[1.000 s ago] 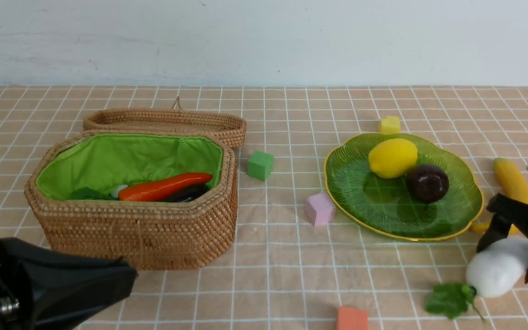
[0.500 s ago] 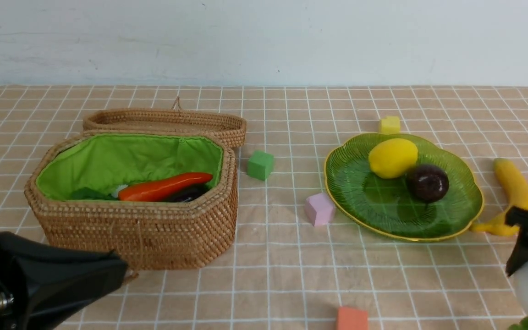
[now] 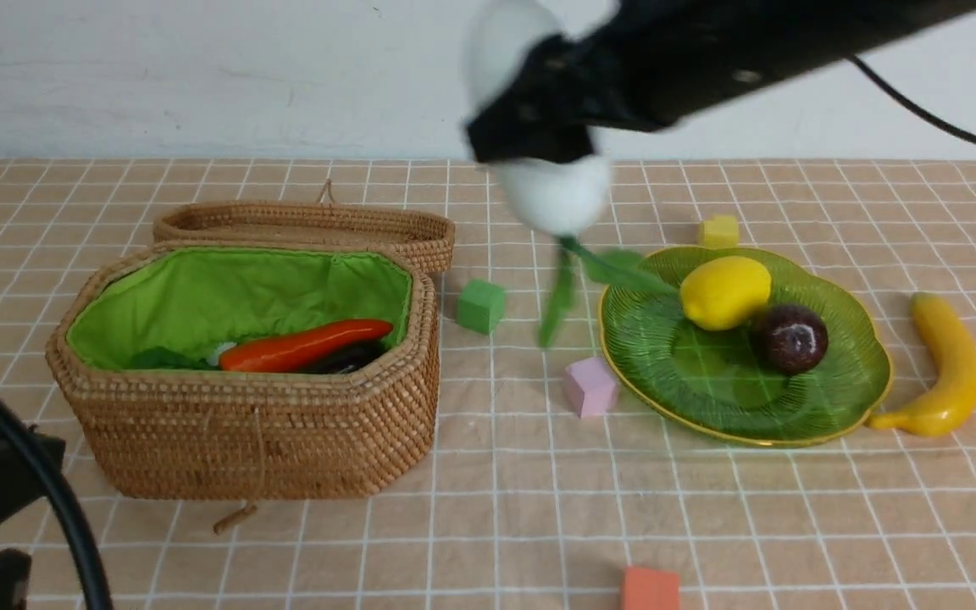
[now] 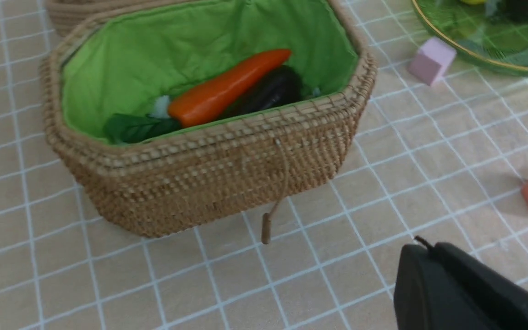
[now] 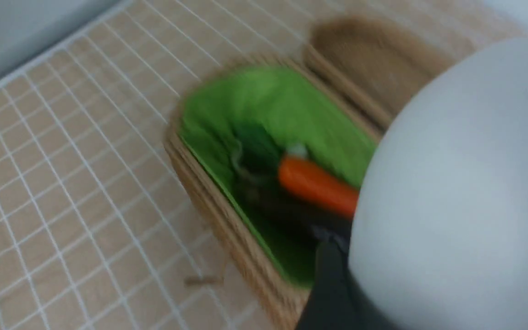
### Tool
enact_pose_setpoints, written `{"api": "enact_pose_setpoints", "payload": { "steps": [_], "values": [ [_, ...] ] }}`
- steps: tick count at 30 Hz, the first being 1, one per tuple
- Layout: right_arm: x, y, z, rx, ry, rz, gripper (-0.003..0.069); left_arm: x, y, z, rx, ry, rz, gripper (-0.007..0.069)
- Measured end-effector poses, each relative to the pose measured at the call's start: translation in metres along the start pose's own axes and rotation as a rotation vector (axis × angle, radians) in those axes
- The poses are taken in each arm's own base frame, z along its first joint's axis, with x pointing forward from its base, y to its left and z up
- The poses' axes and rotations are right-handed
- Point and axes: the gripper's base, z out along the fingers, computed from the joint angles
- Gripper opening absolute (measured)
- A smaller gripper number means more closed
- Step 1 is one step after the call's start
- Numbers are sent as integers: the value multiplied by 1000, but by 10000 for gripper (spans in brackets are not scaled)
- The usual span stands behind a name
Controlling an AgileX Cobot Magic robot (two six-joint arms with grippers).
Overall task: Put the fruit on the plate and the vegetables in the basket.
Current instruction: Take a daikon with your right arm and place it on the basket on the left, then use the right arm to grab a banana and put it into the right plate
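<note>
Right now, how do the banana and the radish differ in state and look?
The banana rests on the table, while the radish is held in the air by the right gripper. The banana is curved and yellow; the radish has a plump white body with green leaves. Neither is at its goal: the banana is off the plate, the radish outside the basket.

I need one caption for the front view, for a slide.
Right gripper holding a white toy radish with green leaves, beside an open wicker basket's airspace.
</note>
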Motion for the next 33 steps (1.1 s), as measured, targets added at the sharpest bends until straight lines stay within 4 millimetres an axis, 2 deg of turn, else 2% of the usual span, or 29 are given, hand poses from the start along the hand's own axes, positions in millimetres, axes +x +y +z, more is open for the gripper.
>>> {"api": "enact_pose_setpoints", "payload": {
  "steps": [1, 3, 4, 5, 8, 9, 10, 12, 14, 16, 19, 22, 23, 26, 27, 30, 31, 33],
  "values": [
    [-5, 2, 2, -1, -19, -29, 507, 0, 0, 0, -2, -2, -2, -13],
    [-17, 18, 48, -28, -89, -172, 507, 0, 2, -3, -5, -13, -10, -13],
    [-15, 19, 57, -32, -86, -179, 507, 0, 2, -3, -4, -15, -10, -13],
    [-13, 24, 81, -44, -94, -226, 507, 1, 3, -5, -4, -18, -12, -13],
    [1, 27, 129, -61, -76, -289, 507, 2, 4, -8, -8, -18, -16, -13],
    [1, 27, 130, -61, -78, -298, 507, 2, 5, -8, -8, -19, -17, -13],
    [12, 25, 148, -63, -52, -320, 507, 2, 5, -9, -6, -23, -16, -13],
    [25, 22, 167, -65, -20, -338, 514, 2, 6, -11, -5, -29, -12, -13],
    [35, 21, 177, -73, 12, -342, 563, 3, 6, -12, -3, -32, -8, -13],
    [39, 22, 177, -96, 47, -350, 638, 3, 6, -13, 1, -36, -3, -13],
    [35, 26, 165, -126, 87, -355, 676, 2, 6, -14, 10, -47, 14, -13],
    [14, 31, 121, -113, 177, -339, 657, -2, 1, -14, 57, -98, 33, -13],
    [7, 30, 102, -84, 214, -298, 629, -4, -1, -15, 86, -120, 34, -13],
    [-8, 17, 46, 59, 323, -201, 523, -7, -7, -16, 153, -147, 40, -13],
    [-12, 7, 25, 138, 354, -163, 467, -7, -10, -16, 179, -156, 46, -13],
    [-19, -32, -28, 393, 369, -61, 284, -9, -16, -18, 250, -184, 77, -13],
    [-17, -48, -47, 478, 371, -3, 197, -10, -18, -19, 273, -195, 85, -13],
    [-9, -71, -75, 585, 368, 120, 113, -11, -21, -20, 303, -213, 106, -13]
  ]
}}
